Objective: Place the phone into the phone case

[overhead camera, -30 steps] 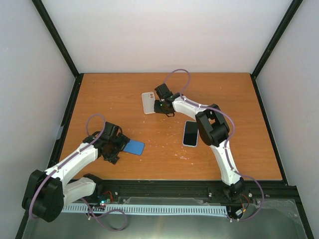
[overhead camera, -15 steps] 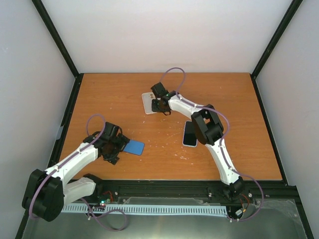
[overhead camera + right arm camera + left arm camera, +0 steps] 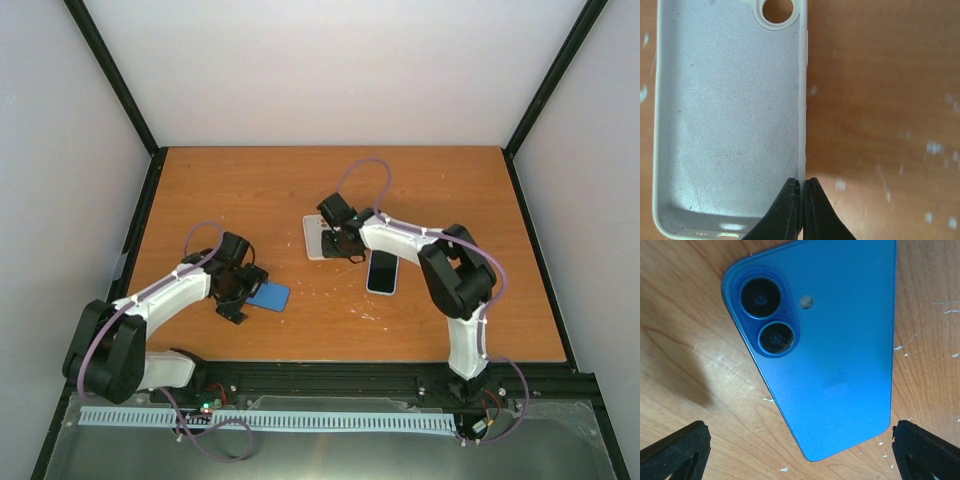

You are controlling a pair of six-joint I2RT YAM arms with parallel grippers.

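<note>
Barely started tbh: the pale whitish soft rectangular phone case [image 3: 725, 115] is being moved open side up midway between the bench's [image 3: 480, 200] left and right edges. Its wall is pinched by the clenched right claw [image 3: 801, 187], and nothing is seated in it. The glossy blue phone [image 3: 830, 350] is laid face down toward the near edge, straddled by the spread-open left claw [image 3: 248, 294], and a dark-screened, pale-rimmed phone [image 3: 381, 271] is seen near the case.

Under my wrists the desk [image 3: 880, 100] is orange-brown wood, smooth but scuffed with white flecks. The pale case [image 3: 730, 115] shows a matt, faintly fuzzy lining. The blue phone back [image 3: 840, 350] is satin-smooth, its lenses [image 3: 760, 297] glossy. My right gripper [image 3: 802, 186] looks like matt black plastic.
</note>
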